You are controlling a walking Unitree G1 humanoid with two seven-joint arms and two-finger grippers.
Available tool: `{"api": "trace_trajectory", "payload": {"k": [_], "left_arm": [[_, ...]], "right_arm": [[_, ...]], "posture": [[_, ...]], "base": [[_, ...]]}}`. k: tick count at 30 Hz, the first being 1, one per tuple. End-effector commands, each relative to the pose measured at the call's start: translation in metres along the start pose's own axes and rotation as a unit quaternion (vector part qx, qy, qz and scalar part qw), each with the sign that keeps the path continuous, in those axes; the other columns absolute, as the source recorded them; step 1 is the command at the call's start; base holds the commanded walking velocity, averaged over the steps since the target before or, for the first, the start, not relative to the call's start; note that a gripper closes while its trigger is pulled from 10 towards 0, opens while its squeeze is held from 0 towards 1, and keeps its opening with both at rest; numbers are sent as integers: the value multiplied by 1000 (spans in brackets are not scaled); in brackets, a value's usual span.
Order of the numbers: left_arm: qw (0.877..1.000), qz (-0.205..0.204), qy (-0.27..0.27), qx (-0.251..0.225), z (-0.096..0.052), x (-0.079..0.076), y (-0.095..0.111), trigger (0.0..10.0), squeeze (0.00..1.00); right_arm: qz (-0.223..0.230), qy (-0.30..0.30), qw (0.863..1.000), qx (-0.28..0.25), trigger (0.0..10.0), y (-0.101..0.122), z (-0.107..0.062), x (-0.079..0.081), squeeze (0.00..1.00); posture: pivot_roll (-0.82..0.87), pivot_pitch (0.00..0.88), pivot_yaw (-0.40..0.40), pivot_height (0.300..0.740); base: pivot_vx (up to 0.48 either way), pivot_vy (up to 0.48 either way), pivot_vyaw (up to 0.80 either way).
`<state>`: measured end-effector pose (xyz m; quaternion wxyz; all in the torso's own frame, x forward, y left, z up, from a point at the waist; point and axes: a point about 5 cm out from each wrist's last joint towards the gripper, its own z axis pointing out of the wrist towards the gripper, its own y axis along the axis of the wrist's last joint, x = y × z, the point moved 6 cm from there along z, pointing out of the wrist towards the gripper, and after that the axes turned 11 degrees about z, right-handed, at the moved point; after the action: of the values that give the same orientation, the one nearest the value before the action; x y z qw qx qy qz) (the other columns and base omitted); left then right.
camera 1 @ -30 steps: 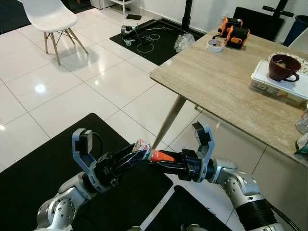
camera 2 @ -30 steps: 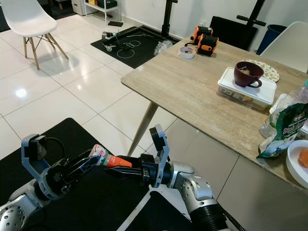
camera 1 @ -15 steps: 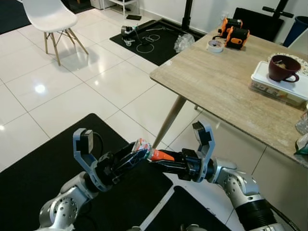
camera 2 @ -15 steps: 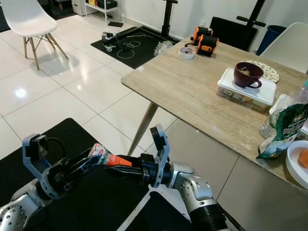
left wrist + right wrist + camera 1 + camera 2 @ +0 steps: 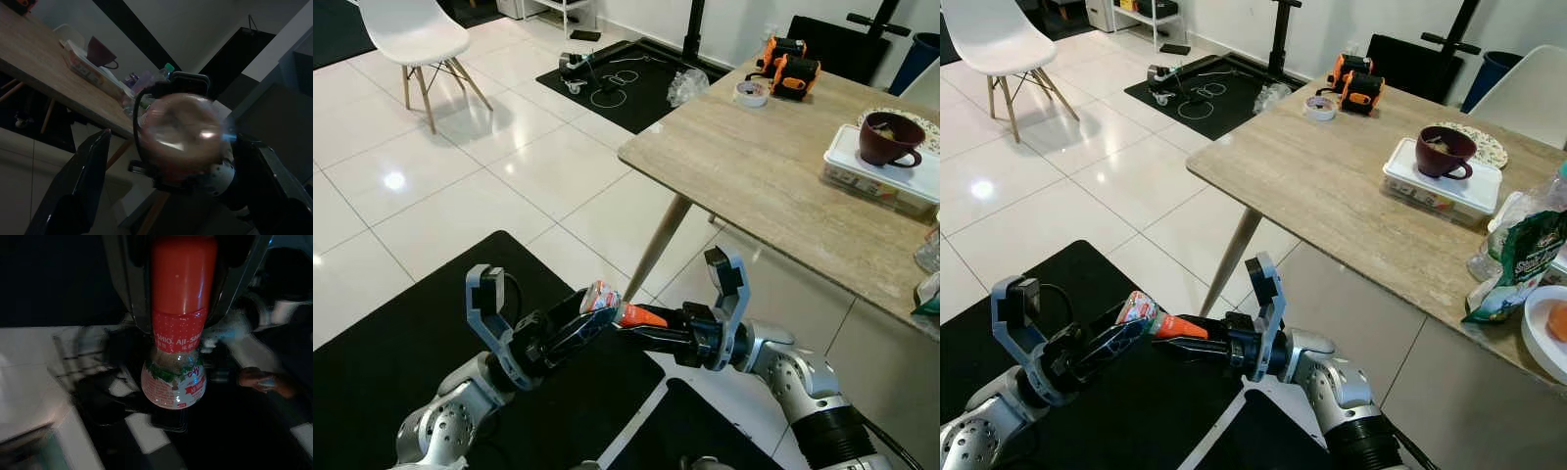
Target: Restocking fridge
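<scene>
A small seasoning bottle (image 5: 600, 297) with a red cap (image 5: 641, 316) hangs level between my two arms, high over the black mat. My right gripper (image 5: 646, 328) is shut on the cap, which sits between its fingers (image 5: 134, 289) in the right wrist view. The bottle's glass body (image 5: 174, 377) sticks out past them. My left gripper (image 5: 585, 321) reaches the bottle's base from the other side. In the left wrist view its fingers (image 5: 83, 191) stand spread, with the round base (image 5: 178, 132) between them and a gap on either side.
A wooden table (image 5: 754, 166) on a slanted leg (image 5: 661, 245) stands ahead on the right, carrying a maroon cup (image 5: 891, 137) on a white box, orange tools (image 5: 788, 64) and a green bag (image 5: 1523, 259). A white chair (image 5: 416, 34) stands far left. Black mat (image 5: 401, 333) lies underfoot.
My left arm has edged slightly toward the right arm, and the bottle's base now shows more plainly between its fingers. The right gripper holds the cap as before.
</scene>
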<state>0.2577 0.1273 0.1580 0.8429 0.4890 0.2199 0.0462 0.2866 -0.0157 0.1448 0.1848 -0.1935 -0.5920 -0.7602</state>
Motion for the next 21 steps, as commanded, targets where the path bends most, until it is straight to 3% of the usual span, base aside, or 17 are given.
{"api": "trace_trajectory", "payload": {"k": [1,4,6,9,13,17,18,19,21], "left_arm": [[1000,-5,13,-4,-3,2,-4,10000,0],[999,-21,47,-2,-15,12,-15,10000,0],[998,-24,54,0,-17,14,-18,10000,0],[994,-54,95,9,-35,20,-38,10000,0],[989,-74,127,20,-47,25,-54,10000,0],[973,-105,197,53,-73,37,-86,10000,0],[973,-105,197,53,-73,37,-86,10000,0],[966,-108,227,63,-82,43,-95,10000,0],[930,-85,344,102,-113,68,-116,10000,0]], "right_arm": [[-15,-53,998,-3,0,0,-9,-17,0],[-14,-172,985,-6,0,-1,-31,-55,0],[-12,-193,981,-5,0,-2,-36,-61,0],[-6,-276,960,39,0,-22,-64,-82,0],[1,-315,948,53,0,-33,-79,-90,0],[13,-390,920,47,0,-45,-106,-105,0],[13,-390,920,47,0,-45,-106,-105,0],[16,-415,908,56,0,-52,-116,-109,0],[32,-491,867,75,0,-74,-145,-117,0]], "posture": [[32,82,-32,740],[30,81,-32,740],[30,81,-32,740],[30,81,-32,740],[25,79,-37,740],[22,76,-39,740],[22,76,-39,740],[21,75,-39,740],[15,68,-40,740]], "base": [[0,0,0],[0,0,0],[0,0,0],[0,0,0],[0,0,0],[0,0,0],[0,0,0],[0,0,0],[0,0,0]]}}
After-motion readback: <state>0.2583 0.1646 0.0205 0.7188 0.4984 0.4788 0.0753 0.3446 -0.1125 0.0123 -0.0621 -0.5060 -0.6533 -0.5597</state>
